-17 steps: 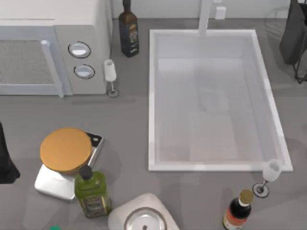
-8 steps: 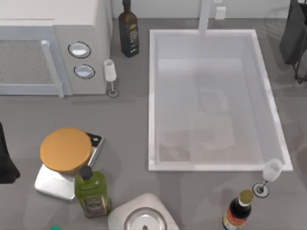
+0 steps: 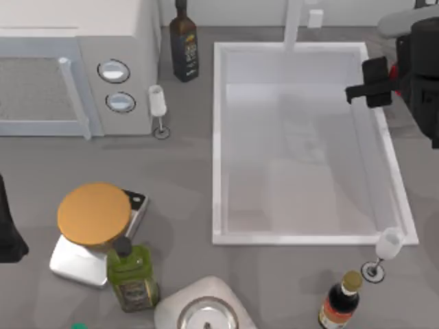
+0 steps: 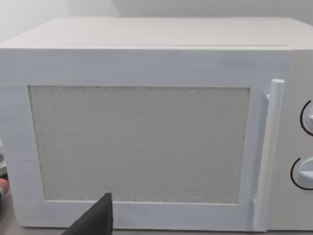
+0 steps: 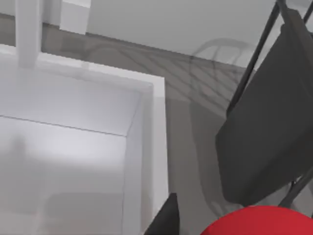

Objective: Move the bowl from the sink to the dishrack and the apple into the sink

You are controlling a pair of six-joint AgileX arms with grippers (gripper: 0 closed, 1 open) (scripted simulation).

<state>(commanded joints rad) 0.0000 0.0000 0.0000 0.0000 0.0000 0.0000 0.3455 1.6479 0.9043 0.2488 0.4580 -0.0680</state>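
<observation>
from above, my right gripper (image 3: 381,81) hangs over the right rim of the sink (image 3: 218,137), near its far corner, with a sliver of red between the dark fingers and the arm; that is the apple (image 3: 394,71), pinched in the fingers. the basin's pale bottom is bare. my left arm sits parked at the table's left edge, beside the orange-lidded container (image 3: 93,214); i cannot tell how its fingers stand. the microwave (image 3: 75,62) stands at the far left.

the left wrist view faces the microwave's door (image 4: 139,142) and handle (image 4: 266,156).

the right wrist view shows the apple (image 5: 257,221) close up beside one dark fingertip (image 5: 164,220), above the sink's corner rim (image 5: 159,127).
</observation>
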